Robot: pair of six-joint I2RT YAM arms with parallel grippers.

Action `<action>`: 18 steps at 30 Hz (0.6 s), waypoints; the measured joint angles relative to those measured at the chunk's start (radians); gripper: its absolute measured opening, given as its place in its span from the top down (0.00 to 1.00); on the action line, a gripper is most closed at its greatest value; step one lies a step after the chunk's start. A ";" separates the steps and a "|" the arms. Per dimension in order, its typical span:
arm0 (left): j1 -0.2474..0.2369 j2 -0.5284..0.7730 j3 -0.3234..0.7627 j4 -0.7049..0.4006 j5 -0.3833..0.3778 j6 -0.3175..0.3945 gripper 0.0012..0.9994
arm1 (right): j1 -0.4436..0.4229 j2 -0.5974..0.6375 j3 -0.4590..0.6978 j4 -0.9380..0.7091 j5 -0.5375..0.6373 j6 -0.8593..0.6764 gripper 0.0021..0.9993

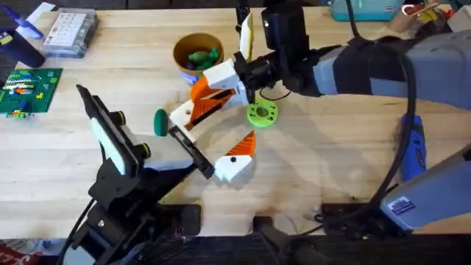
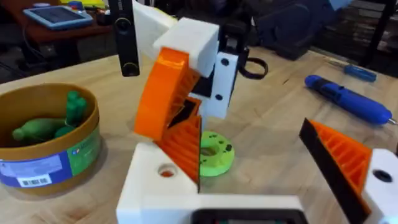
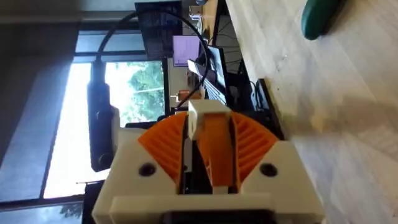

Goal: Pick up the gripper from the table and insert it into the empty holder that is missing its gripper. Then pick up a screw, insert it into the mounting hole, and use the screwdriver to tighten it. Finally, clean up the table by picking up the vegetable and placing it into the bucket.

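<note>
Looming dark in the lower left of the overhead frame, the left arm reaches toward the center of the wooden surface, where the left gripper has its white-and-orange fingers spread wide and released, grasping nothing. Just beyond it, the right gripper comes in from the upper right with its fingers clenched on an orange-and-white gripper piece, held between the bucket and a bright green ring. Left of center, the dark green vegetable lies on the surface below the bucket, which contains green toys. At far right lies the blue screwdriver.
</note>
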 joint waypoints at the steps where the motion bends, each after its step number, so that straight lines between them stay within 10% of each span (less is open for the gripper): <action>1: 0.000 0.000 0.000 0.000 0.000 0.000 0.01 | 0.000 0.000 0.000 0.000 -0.002 0.000 0.62; 7: -0.001 0.000 0.000 0.000 0.008 -0.001 0.01 | 0.000 0.000 0.000 0.005 -0.012 0.004 0.47; 13: -0.015 0.000 0.000 0.001 0.057 -0.001 0.01 | 0.009 0.000 0.000 0.008 -0.021 0.002 0.04; 18: -0.015 0.000 0.000 0.002 0.066 -0.001 0.01 | -0.013 0.000 0.000 0.008 -0.019 0.003 0.01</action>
